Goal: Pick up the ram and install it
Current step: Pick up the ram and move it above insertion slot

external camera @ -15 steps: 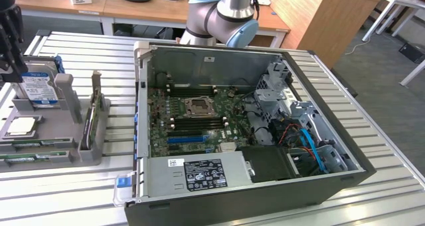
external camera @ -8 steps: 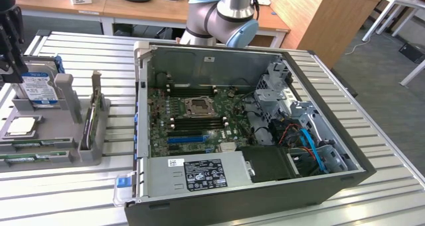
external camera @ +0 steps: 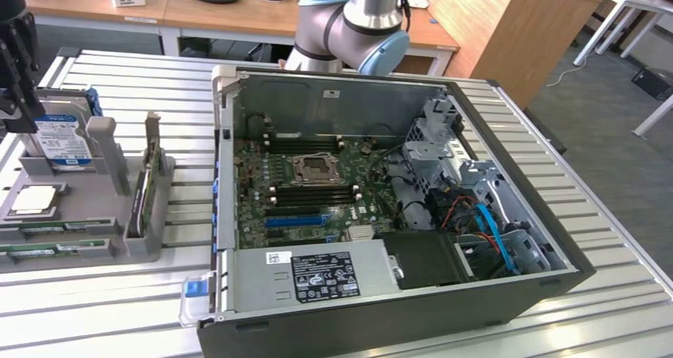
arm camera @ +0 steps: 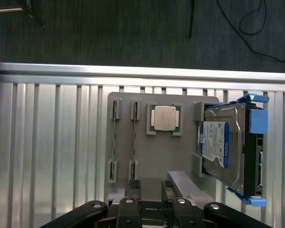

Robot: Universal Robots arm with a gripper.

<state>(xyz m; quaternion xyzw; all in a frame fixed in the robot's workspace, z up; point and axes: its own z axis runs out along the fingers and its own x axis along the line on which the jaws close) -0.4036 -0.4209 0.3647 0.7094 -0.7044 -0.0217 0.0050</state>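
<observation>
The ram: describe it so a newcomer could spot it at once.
At the exterior view's left, beside the computer case, sits a grey tray. The ram is the pair of thin green sticks on edge in it, far slimmer than the square processor and blue-labelled hard drive.

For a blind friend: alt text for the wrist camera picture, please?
A grey holder on a slatted metal table carries two ram sticks, a processor chip and a blue-labelled hard drive; the robot's open jaws hover over it.
</observation>
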